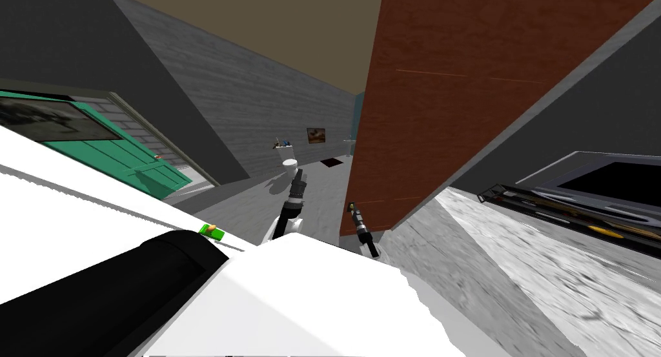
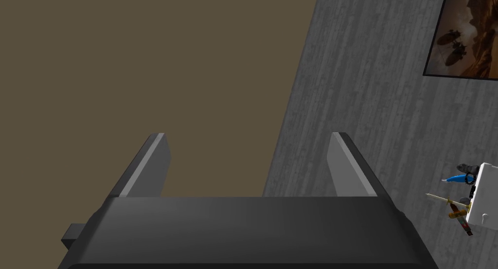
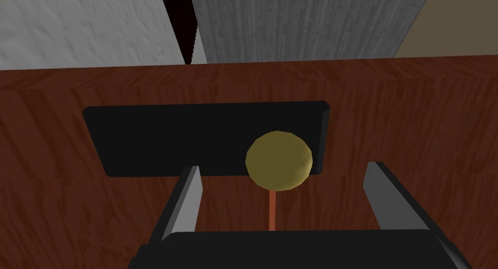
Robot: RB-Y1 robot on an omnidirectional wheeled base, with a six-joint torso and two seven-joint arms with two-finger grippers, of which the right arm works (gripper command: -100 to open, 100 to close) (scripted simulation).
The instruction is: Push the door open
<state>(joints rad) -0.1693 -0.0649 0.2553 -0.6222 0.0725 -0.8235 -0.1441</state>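
Observation:
A reddish-brown wooden door (image 1: 445,82) stands ajar, swung away from me, its free edge toward the room's middle. The right wrist view faces its panel (image 3: 413,115) closely, with a black plate (image 3: 170,139) and a round brass knob (image 3: 278,160) on it. My right gripper (image 3: 284,193) is open just short of the knob, which sits between and a little beyond the fingers (image 3: 187,198). The head view has that gripper (image 1: 353,208) at the door's lower edge. Out over the floor, my left gripper (image 1: 298,177) is raised, open and holding nothing (image 2: 248,166).
A grey wall (image 1: 581,114) runs along the right with a dark appliance (image 1: 600,192) and a pale floor (image 1: 516,269) beside it. A white toilet (image 1: 289,163) with small items stands ahead. A green door (image 1: 122,156) lies at the left.

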